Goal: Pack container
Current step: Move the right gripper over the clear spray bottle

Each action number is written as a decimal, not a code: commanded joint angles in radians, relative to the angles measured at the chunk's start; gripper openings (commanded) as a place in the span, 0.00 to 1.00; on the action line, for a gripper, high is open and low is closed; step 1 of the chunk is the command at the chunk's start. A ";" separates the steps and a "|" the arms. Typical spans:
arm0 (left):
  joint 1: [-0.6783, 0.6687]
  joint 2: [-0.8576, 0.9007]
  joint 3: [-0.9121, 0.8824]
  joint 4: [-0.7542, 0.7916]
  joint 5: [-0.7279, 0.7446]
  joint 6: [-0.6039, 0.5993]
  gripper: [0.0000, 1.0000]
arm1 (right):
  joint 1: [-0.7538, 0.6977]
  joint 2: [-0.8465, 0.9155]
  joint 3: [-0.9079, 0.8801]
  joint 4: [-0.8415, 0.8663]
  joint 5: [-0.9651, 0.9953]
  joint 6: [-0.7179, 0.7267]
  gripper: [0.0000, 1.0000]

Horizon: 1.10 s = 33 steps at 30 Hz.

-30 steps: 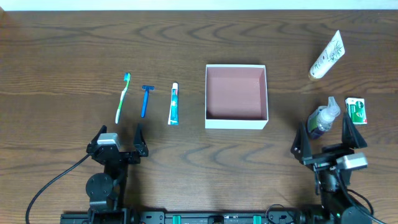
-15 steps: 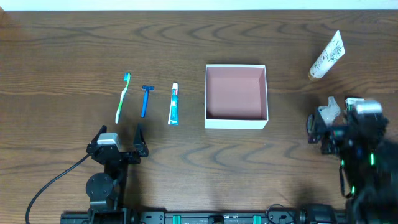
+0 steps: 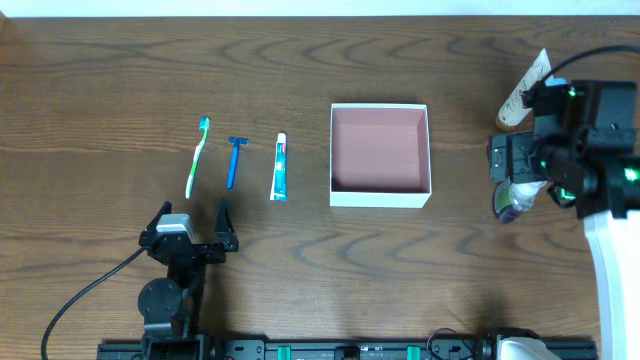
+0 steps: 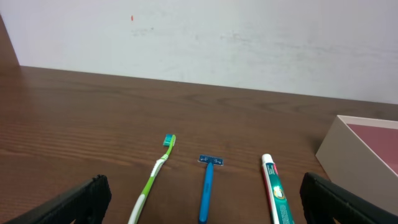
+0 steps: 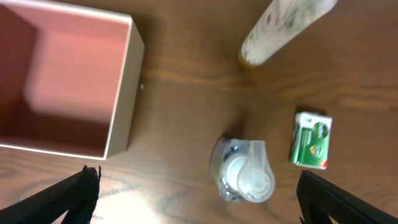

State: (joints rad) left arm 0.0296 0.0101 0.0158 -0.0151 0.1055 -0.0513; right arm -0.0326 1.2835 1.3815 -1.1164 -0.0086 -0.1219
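The right pincer (image 5: 198, 175) hangs over the right end of the wooden tabletop (image 3: 100, 80) with its jaws spread wide and nothing in them; in its wrist view a small spray bottle (image 5: 244, 171) with a white head stands upright below the gap, clear of both fingers. Just beside the bottle, on the far side from the box, lies a little green carton (image 5: 312, 139), and beyond both, toward the far edge, a white tube (image 5: 283, 28) with a leafy print stands upright on its cap. The container (image 3: 380, 196), a square white box with a dusty-pink inside, sits open at the middle of the tabletop, nothing in it. The left pincer (image 3: 193, 212) hovers still near the front edge, its jaws just as wide and holding nothing. Ahead of it three things lie side by side, apart from one another: a green and white toothbrush (image 3: 198, 157), a blue razor (image 3: 235, 160) and a toothpaste tube (image 3: 280, 167), the last nearest the box
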 commanded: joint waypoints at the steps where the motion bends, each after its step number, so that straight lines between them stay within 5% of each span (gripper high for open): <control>1: -0.005 -0.006 -0.012 -0.045 0.018 0.006 0.98 | 0.006 0.033 0.020 -0.016 0.078 -0.018 0.99; 33: -0.005 -0.006 -0.012 -0.045 0.018 0.006 0.98 | -0.135 0.272 -0.004 -0.066 -0.004 0.076 0.99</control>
State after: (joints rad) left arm 0.0296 0.0101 0.0158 -0.0151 0.1055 -0.0517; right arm -0.1604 1.5509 1.3796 -1.1618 -0.0257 -0.0643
